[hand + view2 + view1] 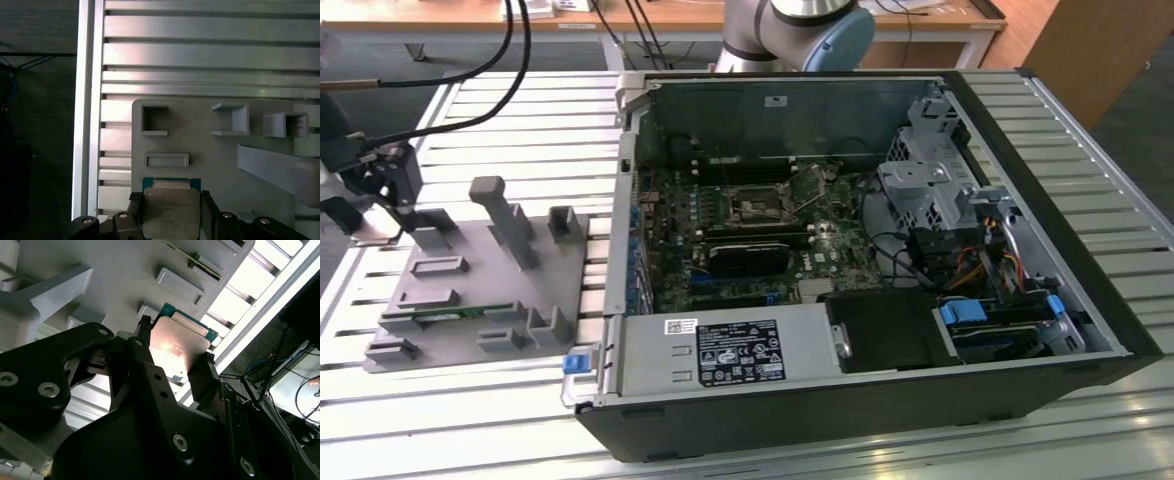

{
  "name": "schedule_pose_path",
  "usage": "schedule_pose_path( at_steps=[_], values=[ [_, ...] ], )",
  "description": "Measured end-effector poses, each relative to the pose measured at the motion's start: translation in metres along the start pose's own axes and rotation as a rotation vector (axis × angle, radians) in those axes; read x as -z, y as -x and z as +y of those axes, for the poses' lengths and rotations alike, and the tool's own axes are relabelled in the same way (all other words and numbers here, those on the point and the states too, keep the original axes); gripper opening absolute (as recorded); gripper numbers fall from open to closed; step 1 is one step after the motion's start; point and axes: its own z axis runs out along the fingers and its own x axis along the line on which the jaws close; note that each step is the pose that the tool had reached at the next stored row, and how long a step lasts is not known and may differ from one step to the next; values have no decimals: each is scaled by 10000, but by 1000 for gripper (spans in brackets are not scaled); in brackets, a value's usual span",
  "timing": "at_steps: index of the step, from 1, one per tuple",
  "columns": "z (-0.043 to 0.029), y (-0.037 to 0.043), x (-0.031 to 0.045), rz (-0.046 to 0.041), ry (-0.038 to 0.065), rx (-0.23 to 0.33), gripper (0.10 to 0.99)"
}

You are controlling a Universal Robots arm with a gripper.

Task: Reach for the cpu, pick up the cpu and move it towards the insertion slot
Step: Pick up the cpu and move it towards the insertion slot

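Observation:
The cpu (pixel 171 209) is a silvery square chip with a green rim, and it sits between the two black fingers of my gripper (pixel 170 198). The fingers press against its two opposite sides, so the gripper is shut on it. In the second wrist view the cpu (pixel 182 340) catches a bright glare between the fingertips (pixel 144 325). In the exterior view my gripper (pixel 376 222) hangs at the far left, over the left edge of the grey fixture plate (pixel 467 290). The insertion slot (pixel 757 207) lies inside the open computer case, well off to the exterior view's right.
The grey fixture plate carries several upright holders (pixel 500 215) and a green memory stick (pixel 447 314). The open black computer case (pixel 1067 230) takes up the exterior view's right, with a black card (pixel 750 256) below the slot. Everything stands on a slatted aluminium table (pixel 520 120). Cables (pixel 467 70) hang at the back left.

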Motion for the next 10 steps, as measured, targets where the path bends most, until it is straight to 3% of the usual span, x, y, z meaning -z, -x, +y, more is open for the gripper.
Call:
schedule_pose_path(
  at_steps=[10],
  values=[
    [3, -1, 62, 1, -10, 0, 545]
  ],
)
